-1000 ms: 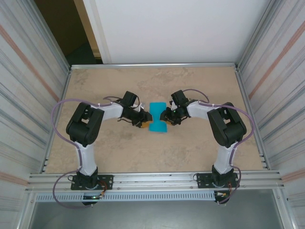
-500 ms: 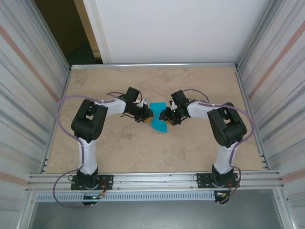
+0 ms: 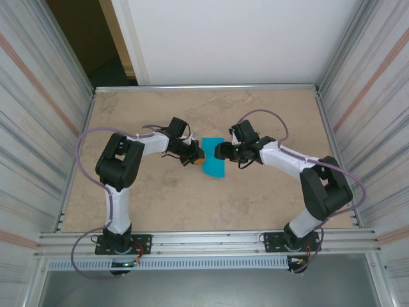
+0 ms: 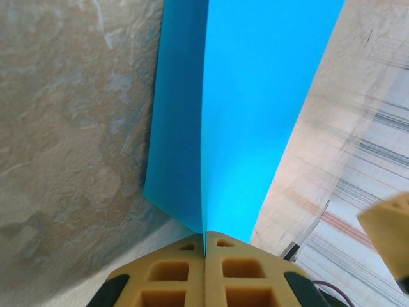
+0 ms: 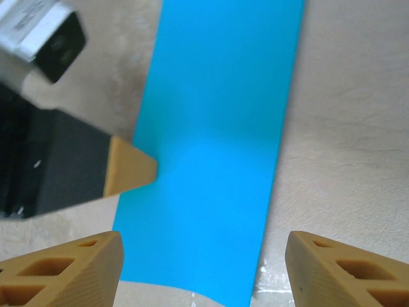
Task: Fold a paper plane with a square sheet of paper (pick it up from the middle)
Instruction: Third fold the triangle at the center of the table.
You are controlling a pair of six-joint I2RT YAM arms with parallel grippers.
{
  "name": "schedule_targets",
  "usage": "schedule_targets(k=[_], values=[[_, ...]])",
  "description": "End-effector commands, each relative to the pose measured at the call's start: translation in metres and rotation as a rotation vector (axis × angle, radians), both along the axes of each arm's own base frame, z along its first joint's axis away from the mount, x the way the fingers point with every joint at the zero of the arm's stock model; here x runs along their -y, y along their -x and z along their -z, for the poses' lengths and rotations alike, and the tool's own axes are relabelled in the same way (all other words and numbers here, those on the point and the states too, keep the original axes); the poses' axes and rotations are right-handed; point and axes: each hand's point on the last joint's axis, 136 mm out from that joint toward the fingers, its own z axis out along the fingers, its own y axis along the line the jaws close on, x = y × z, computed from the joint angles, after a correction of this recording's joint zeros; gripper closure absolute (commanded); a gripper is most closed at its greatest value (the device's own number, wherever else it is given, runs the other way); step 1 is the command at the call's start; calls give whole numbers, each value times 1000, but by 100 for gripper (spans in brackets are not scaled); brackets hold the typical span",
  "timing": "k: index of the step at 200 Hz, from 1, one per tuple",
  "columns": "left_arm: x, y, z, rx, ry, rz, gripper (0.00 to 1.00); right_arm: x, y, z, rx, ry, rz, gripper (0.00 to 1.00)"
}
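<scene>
My left gripper (image 3: 195, 155) is clamped on the left edge of the sheet (image 3: 212, 165), which lies mid-table (image 3: 255, 198), bent along a centre line. My right gripper (image 3: 219, 151) stands open at its right edge, holding nothing. I judge the first fold is underway; next I'd align the edges and press the crease.

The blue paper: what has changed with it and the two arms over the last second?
The right jaws have opened and let go of the square sheet of paper; that arm's elbow swung out to the right. The left jaws have closed on the sheet's left edge, and it no longer looks pinched in from both sides. The paper stays in the middle of the table.
</scene>
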Motion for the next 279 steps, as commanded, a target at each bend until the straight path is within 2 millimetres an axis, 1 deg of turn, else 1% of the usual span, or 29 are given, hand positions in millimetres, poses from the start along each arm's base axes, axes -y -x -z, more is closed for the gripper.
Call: schedule_targets(k=[1, 7, 26, 41, 57, 70, 106, 119, 136, 151, 173, 199, 224, 279], values=[[-1, -3, -19, -13, 12, -37, 98, 4, 11, 4, 127, 160, -97, 33], [0, -2, -22, -17, 16, -41, 98, 0, 13, 3, 154, 170, -119, 33], [-1, -2, -26, -33, 13, -64, 98, -21, 24, -2, 227, 185, -224, 34], [-1, -2, -28, -43, 14, -77, 98, -37, 35, -2, 289, 232, -310, 35], [-1, -1, -29, -55, 16, -85, 98, -48, 41, 2, 333, 286, -375, 36], [-1, -1, -30, -60, 17, -87, 98, -52, 42, 9, 354, 332, -396, 37], [-1, -1, -31, -70, 14, -90, 98, -57, 37, 26, 375, 423, -421, 39], [-1, -1, -31, -69, 14, -91, 98, -59, 35, 30, 386, 447, -427, 40], [-1, -1, -30, -73, 12, -91, 98, -56, 30, 33, 394, 477, -402, 43], [-1, 0, -29, -76, 11, -91, 98, -56, 26, 30, 396, 466, -384, 45], [-2, 0, -28, -78, 7, -91, 98, -53, 22, 23, 408, 458, -357, 54], [-2, 0, -27, -76, 3, -90, 98, -51, 24, 20, 409, 439, -363, 61], [-2, 0, -25, -79, -2, -91, 97, -54, 26, 18, 409, 425, -387, 64], [-2, 2, -23, -84, -7, -88, 96, -60, 30, 17, 410, 416, -420, 64]])
